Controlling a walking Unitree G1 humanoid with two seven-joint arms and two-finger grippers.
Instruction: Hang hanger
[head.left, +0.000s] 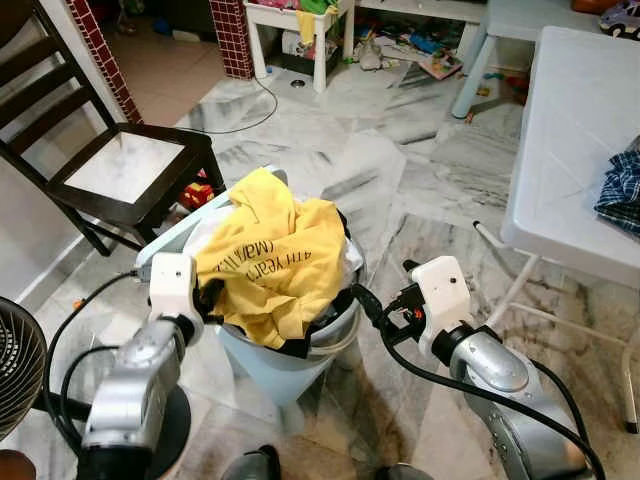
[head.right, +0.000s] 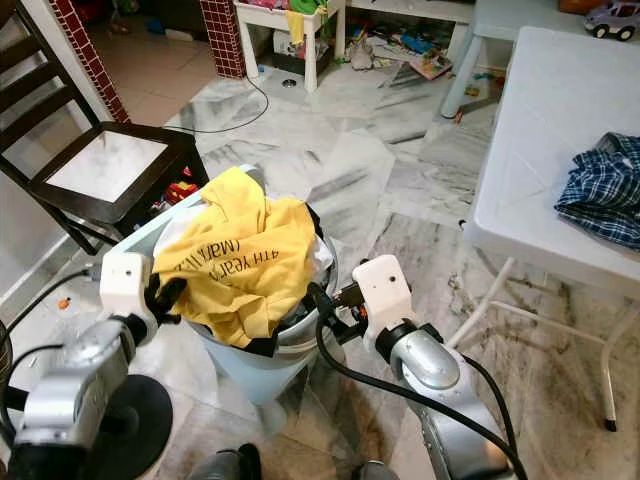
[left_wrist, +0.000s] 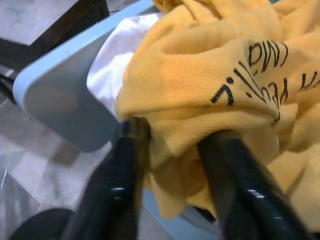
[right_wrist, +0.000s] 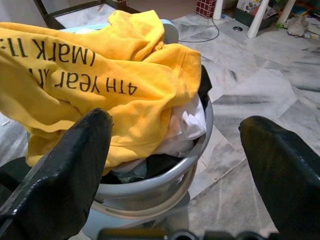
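Note:
A yellow shirt (head.left: 270, 250) with black lettering lies heaped on top of a light blue laundry basket (head.right: 250, 370) full of clothes, just in front of me. At the basket's left edge my left gripper (left_wrist: 175, 135) has its two black fingers (left_wrist: 125, 165) pressed around a bunched fold of the yellow shirt. My right gripper (right_wrist: 175, 120) hovers at the basket's right rim (head.left: 345, 325). Its fingers (right_wrist: 75, 165) are spread wide with nothing between them. White and black garments (right_wrist: 185, 125) sit under the yellow one.
A black chair (head.left: 130, 170) stands close on the left of the basket. A white folding table (head.left: 580, 130) on the right carries a plaid shirt (head.right: 605, 200). A fan (head.left: 15, 370) and its round base (head.right: 130, 420) are at my lower left. Toys litter the far floor.

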